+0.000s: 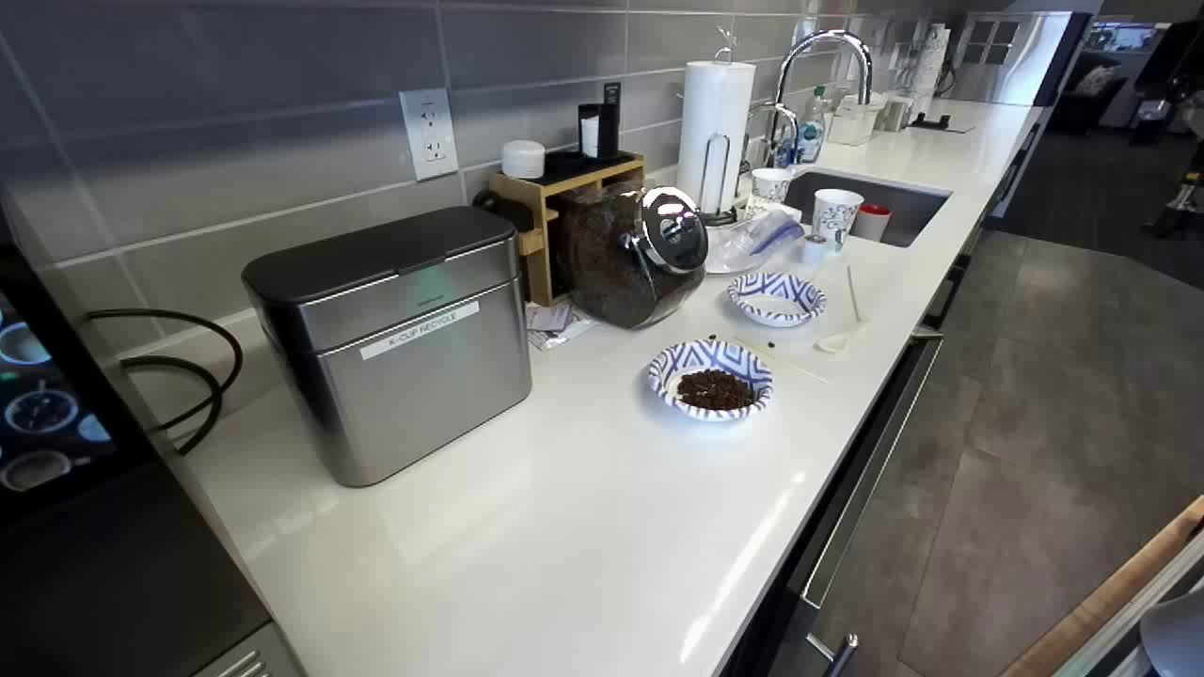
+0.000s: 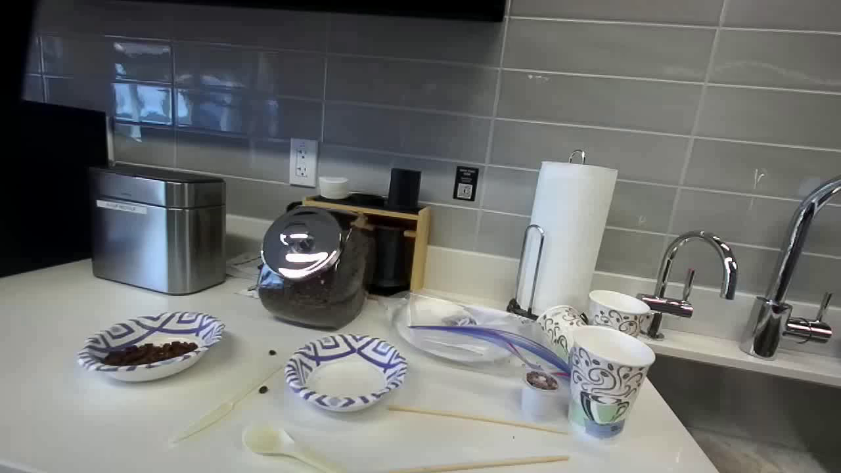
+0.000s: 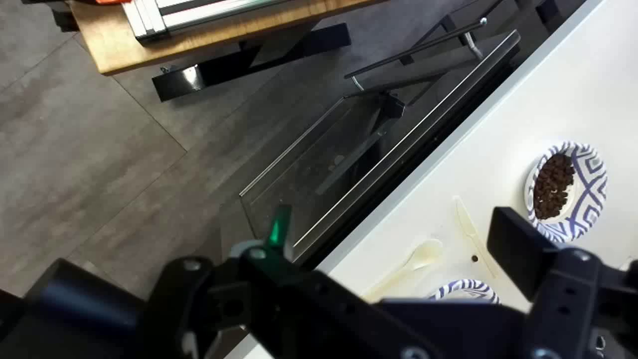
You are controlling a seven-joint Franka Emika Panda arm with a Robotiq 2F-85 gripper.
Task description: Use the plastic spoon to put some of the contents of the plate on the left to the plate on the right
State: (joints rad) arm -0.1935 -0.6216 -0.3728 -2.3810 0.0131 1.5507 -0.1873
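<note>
Floor [image 3: 99,189]: In my wrist view, grey floor is stretching well to the left of the filled bowl [image 3: 592,187].
Wooden board [image 3: 219,42]: It is jutting in at the top, also well to the left of the filled bowl.
Gripper [image 3: 393,233]: I am holding my jaws wide apart and gripping nothing; one finger [image 3: 279,227] is hanging well left of the filled bowl, while the other finger [image 3: 518,249] is covering a little of that bowl's lower edge.
Spoon [image 3: 422,255]: It is lying on the white counter [image 3: 588,65], lower in view and left of the filled bowl; it is showing inside the gap between my fingers, somewhat nearer the finger by that bowl, and its handle is running behind my own dark parts.
Second bowl [image 3: 461,285]: Its rim is peeking past me, lower and left of the filled bowl, and I am hiding the rest; in an exterior view this bowl [image 2: 346,348] is sitting to the right of the filled bowl, apart from it.
Knife [image 3: 471,230]: Pale and thin, it is lying between the spoon and the filled bowl.
Loose bit [image 3: 474,258]: It is resting on the counter just beside the knife, lower and left of the filled bowl.
Filled bowl: Outside my gap, past the nearer finger, it is holding a heap of dark brown bits [image 3: 553,187].
Jar [image 2: 309,295]: In an exterior view, it is standing behind and right of the filled bowl.
</note>
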